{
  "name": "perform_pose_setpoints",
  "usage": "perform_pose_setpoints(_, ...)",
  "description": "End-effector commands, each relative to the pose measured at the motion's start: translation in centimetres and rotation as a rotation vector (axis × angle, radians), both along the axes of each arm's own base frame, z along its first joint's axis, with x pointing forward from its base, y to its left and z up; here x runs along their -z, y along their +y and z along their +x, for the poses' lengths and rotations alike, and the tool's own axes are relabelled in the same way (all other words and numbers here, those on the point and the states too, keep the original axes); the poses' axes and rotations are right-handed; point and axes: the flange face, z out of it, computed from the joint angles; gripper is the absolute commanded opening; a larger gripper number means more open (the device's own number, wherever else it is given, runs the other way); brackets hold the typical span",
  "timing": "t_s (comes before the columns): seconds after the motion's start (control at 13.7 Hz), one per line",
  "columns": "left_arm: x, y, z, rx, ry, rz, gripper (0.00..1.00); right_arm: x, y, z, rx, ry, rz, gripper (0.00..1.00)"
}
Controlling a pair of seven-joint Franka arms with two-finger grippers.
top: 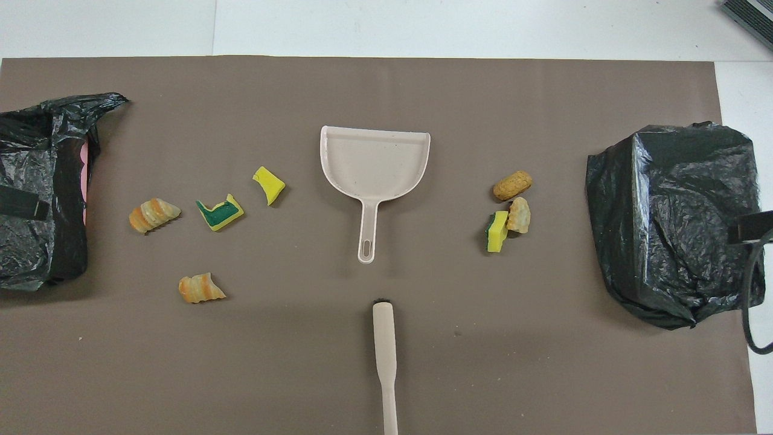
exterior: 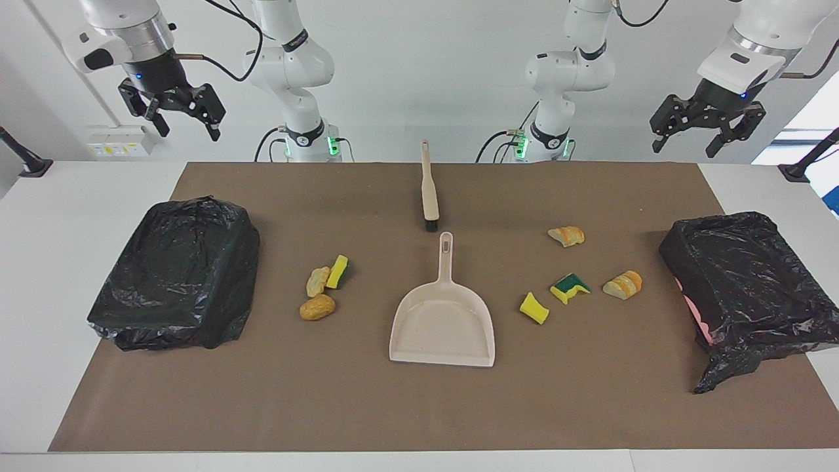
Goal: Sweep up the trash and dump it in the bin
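Seven small pieces of trash lie loose on the brown paper mat [exterior: 590,406], so I judge nothing is swept yet and I am at the very start. Three sit left of centre in the facing view: a tan-orange bread-like lump [exterior: 317,307], a pale bread slice [exterior: 318,280] and a yellow green-backed sponge chunk [exterior: 338,271] touching it. Four sit right of centre: a bread slice [exterior: 566,236], a green-and-yellow sponge piece [exterior: 569,288], a striped bread lump [exterior: 623,285] and a plain yellow sponge chunk [exterior: 534,308].

Between the two groups, at the frame's middle, rests the beige plastic dustpan [exterior: 442,324], handle pointing up the frame toward the beige hand brush with black bristles [exterior: 429,187], which lies just above it, bristles toward the pan. Bins lined with black plastic bags stand at the left edge [exterior: 177,275] and the right edge [exterior: 747,288].

Both tools are untouched. My left gripper [exterior: 708,128] hangs high at the upper right, jaws wide and empty; my right gripper [exterior: 174,108] hangs high at the upper left, likewise wide and empty.

Next, I reckon, one gripper must come down on the brush handle and the other on the dustpan handle, each squarely across its thin stem, before any sweeping.
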Motion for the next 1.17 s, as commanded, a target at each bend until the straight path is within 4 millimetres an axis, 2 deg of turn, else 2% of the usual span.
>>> perform_pose_setpoints(0.0, -0.03, -0.2, -1.19, 0.002, 0.015, -0.003, 1.0, -0.07, -0.6, 0.0, -0.005, -0.018, -0.011, 1.0)
perform_pose_setpoints(0.73, -0.06, 0.12, -1.21, -0.004, 0.013, -0.003, 1.0, -0.07, -0.51, -0.05, -0.018, -0.016, -0.017, 1.0)
perform_pose_setpoints(1.1, -0.1, 0.03, -0.95, -0.003, -0.001, -0.004, 1.0, 0.43, 0.34, -0.36, -0.04, -0.001, -0.016, 1.0)
